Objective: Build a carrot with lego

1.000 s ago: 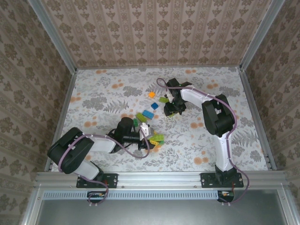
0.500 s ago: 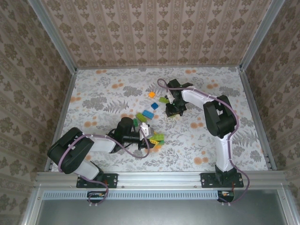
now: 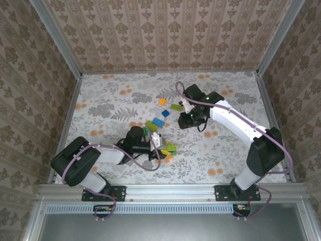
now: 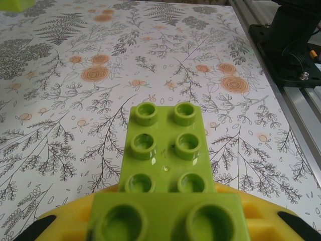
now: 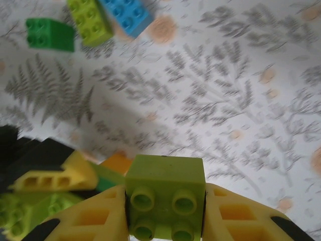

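- Left pincer (image 3: 161, 147) is sitting low near the front of the surface (image 3: 110, 105) and clamping tight on the carrot (image 4: 165, 145).
- It is gripping the crossbar end, so the long lime plate is sticking out forward with its studs up and unobstructed. My read: it is acting as a fixture and presenting a free mating face.
- The carrot is hanging just over the floral surface in the left wrist view; can't tell whether it is touching.
- Loose lego bricks (image 3: 158, 122) are lying flat behind the carrot, between the two arms: blue, lime and dark green, with an orange one further back. The first three are close together, so picking one may nudge a neighbour.
- Right pincer (image 5: 164, 211) is hovering just right of that cluster, jaws partly closed on a lime 2x2 brick (image 5: 164, 193).
- It is pinching the brick by its side walls with the studs facing the wrist camera, so the hollow underside is pointing outward. That is likely the right orientation for pressing down onto the carrot's studs.
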Action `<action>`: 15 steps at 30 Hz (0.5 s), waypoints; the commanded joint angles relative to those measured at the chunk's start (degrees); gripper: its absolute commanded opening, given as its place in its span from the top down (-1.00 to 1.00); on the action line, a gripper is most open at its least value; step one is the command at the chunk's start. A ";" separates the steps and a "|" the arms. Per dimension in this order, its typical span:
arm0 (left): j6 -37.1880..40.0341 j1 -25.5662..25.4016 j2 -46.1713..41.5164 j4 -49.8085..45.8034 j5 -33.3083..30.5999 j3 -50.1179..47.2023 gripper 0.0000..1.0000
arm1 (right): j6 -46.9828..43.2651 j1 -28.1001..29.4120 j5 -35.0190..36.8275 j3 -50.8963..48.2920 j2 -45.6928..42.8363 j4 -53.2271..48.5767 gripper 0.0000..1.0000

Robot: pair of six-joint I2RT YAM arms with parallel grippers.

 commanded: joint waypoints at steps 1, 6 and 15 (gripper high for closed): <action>1.45 -0.57 1.24 -1.55 -1.75 -0.12 0.32 | 6.78 3.39 0.38 -1.68 -1.59 -3.97 0.46; 1.79 -0.83 1.23 -1.46 -2.61 -0.34 0.31 | 11.78 6.80 1.01 -4.90 -2.92 -2.26 0.47; 2.02 -1.10 1.70 -1.72 -3.32 -0.03 0.32 | 16.68 9.98 1.60 -8.20 -5.60 -1.11 0.49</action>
